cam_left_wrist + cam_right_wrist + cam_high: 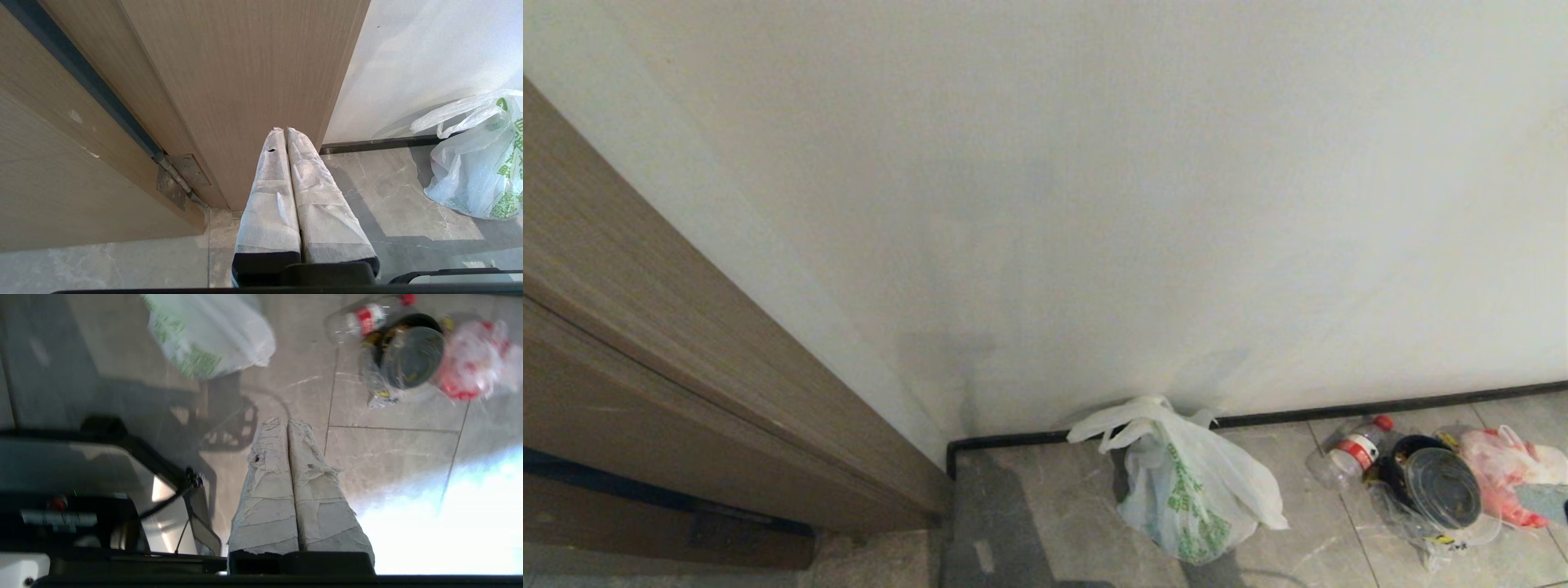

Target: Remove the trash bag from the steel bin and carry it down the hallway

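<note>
Against the wall, the trash bag (1188, 490) is sitting released, so the right end effector (286, 422) (fingers pressed together, empty) is best withdrawing clear of its handles.

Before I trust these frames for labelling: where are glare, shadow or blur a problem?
Right wrist view: sunlight washes out the floor beside the shut right gripper, and the trash bag is blurred. Head view: dark shadow on tiles left of the bag. Left wrist view: sharp.

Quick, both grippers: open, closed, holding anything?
Left gripper: closed, holding nothing.
Right gripper: closed, holding nothing; trash bag sits on the floor.
</note>
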`<state>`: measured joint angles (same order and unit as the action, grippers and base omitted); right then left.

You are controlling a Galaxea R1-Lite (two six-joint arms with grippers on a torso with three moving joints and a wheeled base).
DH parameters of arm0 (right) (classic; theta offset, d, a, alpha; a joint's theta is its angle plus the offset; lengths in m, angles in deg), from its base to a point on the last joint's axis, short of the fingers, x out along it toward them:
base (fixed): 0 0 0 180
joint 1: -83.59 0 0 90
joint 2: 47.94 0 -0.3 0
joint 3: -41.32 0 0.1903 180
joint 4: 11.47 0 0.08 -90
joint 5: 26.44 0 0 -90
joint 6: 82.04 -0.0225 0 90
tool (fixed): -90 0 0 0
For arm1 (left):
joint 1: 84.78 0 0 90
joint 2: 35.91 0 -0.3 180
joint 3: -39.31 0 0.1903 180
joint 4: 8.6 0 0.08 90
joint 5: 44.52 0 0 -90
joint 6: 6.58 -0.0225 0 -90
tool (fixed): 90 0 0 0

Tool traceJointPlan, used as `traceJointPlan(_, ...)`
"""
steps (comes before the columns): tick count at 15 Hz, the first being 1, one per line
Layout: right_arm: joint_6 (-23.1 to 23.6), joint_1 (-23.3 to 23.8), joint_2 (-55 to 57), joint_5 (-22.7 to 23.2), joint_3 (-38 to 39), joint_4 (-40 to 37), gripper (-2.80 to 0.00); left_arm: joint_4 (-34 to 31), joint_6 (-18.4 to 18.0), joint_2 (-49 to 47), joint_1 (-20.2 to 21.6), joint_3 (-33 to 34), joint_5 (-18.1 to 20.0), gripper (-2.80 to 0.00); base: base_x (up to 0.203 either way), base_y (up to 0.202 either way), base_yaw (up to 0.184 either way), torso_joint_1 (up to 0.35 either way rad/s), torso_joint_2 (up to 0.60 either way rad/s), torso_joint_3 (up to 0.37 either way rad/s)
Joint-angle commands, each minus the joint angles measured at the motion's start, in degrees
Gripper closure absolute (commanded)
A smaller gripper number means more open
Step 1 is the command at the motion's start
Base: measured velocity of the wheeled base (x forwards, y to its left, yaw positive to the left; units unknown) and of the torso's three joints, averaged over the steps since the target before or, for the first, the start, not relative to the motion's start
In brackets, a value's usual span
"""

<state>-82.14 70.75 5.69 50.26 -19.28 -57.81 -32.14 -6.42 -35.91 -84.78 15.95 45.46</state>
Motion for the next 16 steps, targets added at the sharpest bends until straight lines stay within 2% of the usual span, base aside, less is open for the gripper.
traceJointPlan(1,0.2,4.3,-14.1,0.7,6.7,0.5,0.00,0.0,0.0,0.0,0.0,0.0,0.0,0.00,0.000,0.000,0.000,0.000,0.00,0.000)
traceJointPlan(2,0.6,6.9,-19.7,1.7,10.7,1.3,0.00,0.0,0.0,0.0,0.0,0.0,-0.1,0.00,0.000,0.000,0.000,0.000,0.00,0.000)
traceJointPlan(4,2.0,11.8,-29.7,7.1,19.1,4.4,0.00,0.0,0.0,0.0,0.0,0.0,-0.1,0.00,0.000,0.000,0.000,0.000,0.00,0.000)
traceJointPlan(6,4.1,14.3,-37.2,11.6,23.7,7.2,0.00,0.0,0.0,0.0,0.0,0.0,0.0,0.00,0.000,0.000,0.000,0.000,0.00,0.000)
traceJointPlan(11,4.9,13.1,-55.5,13.7,31.3,10.9,0.00,0.0,0.0,0.0,0.0,0.0,0.0,0.00,0.000,0.000,0.000,0.000,0.00,0.000)
traceJointPlan(14,3.7,12.8,-55.9,13.8,36.9,23.1,0.00,0.0,0.0,0.0,0.0,0.0,-0.1,0.00,0.000,0.000,0.000,0.000,0.00,0.000)
traceJointPlan(16,4.5,12.7,-55.9,14.0,37.3,23.4,0.00,0.0,0.0,0.0,0.0,0.0,-0.1,0.00,0.000,0.000,0.000,0.000,0.00,0.000)
